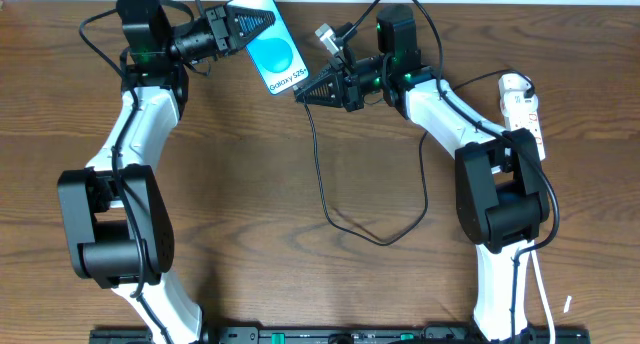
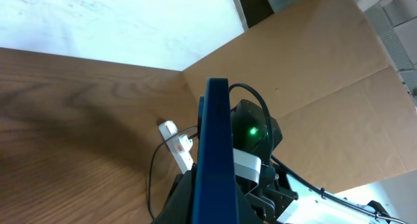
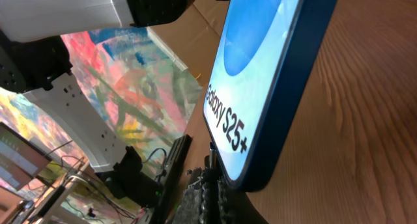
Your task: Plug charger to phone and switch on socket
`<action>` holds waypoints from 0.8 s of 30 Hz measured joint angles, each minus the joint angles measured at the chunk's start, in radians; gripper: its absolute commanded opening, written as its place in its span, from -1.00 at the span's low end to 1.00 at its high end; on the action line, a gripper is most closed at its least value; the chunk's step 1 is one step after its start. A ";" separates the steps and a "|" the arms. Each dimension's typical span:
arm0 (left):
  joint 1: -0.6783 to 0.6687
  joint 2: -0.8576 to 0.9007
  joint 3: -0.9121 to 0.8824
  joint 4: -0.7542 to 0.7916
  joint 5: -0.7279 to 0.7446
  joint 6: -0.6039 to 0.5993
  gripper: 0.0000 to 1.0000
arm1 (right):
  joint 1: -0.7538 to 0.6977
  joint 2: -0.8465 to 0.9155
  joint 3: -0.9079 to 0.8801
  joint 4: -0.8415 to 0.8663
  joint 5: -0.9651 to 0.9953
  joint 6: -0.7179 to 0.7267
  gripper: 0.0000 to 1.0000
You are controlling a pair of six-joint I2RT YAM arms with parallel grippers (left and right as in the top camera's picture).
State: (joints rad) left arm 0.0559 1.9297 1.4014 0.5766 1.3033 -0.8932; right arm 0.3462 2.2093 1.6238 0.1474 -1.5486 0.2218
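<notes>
Charger [image 1: 319,169] slack loops on the table [image 1: 300,284], socket [image 1: 522,109] sits well apart on the right, right fingers [image 1: 318,89] pinched shut on the plug tip at the phone [image 1: 275,52] bottom edge, left fingers [image 1: 250,26] clamp the phone tilted, likely bracing it for insertion.

The left arm [image 1: 135,134] and right arm [image 1: 440,109] are glossy white shells between bulky black joints. Black cables [image 1: 428,29] loop along them, green lights [image 1: 147,56] glow near the wrists.
</notes>
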 measured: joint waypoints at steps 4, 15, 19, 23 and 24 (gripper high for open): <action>-0.001 0.000 0.000 0.000 -0.001 0.000 -0.85 | 0.000 0.000 0.000 0.000 0.000 0.002 -0.98; -0.014 0.000 0.000 0.000 -0.028 -0.027 -0.85 | 0.000 0.000 0.000 0.000 0.000 0.003 -0.98; -0.014 0.000 0.000 0.000 -0.028 -0.034 -0.85 | 0.000 0.000 0.000 0.000 0.000 0.003 -0.98; -0.014 0.000 0.000 0.000 -0.027 -0.039 -0.85 | 0.000 0.000 0.000 0.000 0.000 0.003 -0.98; -0.014 0.000 0.000 0.000 -0.028 -0.039 -0.85 | 0.000 0.000 0.000 0.000 0.000 0.003 -0.98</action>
State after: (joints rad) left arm 0.0418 1.9297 1.4014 0.5770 1.2755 -0.9325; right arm 0.3462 2.2093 1.6238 0.1474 -1.5486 0.2245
